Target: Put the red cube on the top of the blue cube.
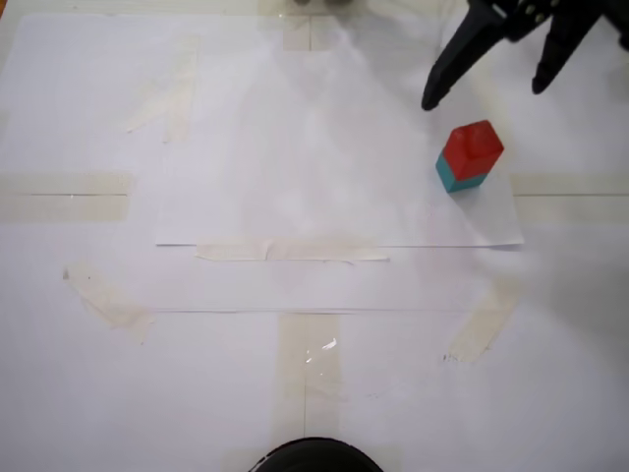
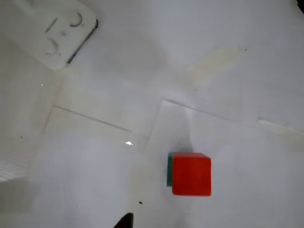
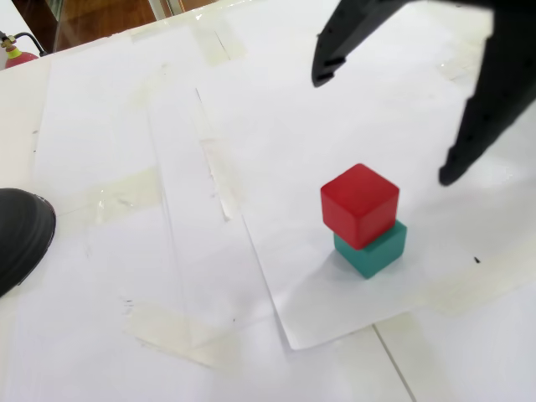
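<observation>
The red cube (image 1: 473, 150) sits on top of the blue cube (image 1: 454, 178), slightly offset so that a strip of teal shows at one side in the wrist view, red cube (image 2: 191, 174) over blue cube (image 2: 169, 170). In a fixed view, the red cube (image 3: 359, 204) overhangs the blue cube (image 3: 373, 248) a little and is turned slightly against it. The stack stands on a loose sheet of paper (image 1: 295, 177), near that sheet's lower right corner in a fixed view, close to but inside its edge. The gripper (image 1: 485, 90) is released: its two black fingers are spread wide, empty, raised above and beyond the stack, touching neither cube. In a fixed view the gripper (image 3: 381, 126) frames bare paper behind the cubes. The table (image 1: 88, 374) is covered in white sheets held by tape strips (image 1: 290, 252); wide bare surface lies left of the stack. A dark rounded object (image 3: 21, 234) sits at the table's edge, well apart.
</observation>
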You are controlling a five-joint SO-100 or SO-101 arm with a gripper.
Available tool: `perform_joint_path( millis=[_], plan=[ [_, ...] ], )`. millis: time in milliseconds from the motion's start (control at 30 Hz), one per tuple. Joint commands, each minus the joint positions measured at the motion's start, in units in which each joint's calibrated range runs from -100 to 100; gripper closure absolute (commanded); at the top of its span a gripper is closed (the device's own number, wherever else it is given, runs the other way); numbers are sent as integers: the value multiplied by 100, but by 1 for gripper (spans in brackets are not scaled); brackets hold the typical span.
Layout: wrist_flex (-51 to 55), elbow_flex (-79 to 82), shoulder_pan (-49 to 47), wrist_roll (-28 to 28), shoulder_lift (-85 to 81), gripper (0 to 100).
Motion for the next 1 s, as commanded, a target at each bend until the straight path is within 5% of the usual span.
perform_joint_path(
  millis=[0, 567, 967],
  plan=[
    [-201, 1354, -47, 39, -2012, 64],
    [190, 5067, 1066, -44, -6501, 100],
    [435, 7818, 2156, 215, -9454, 100]
  ],
)
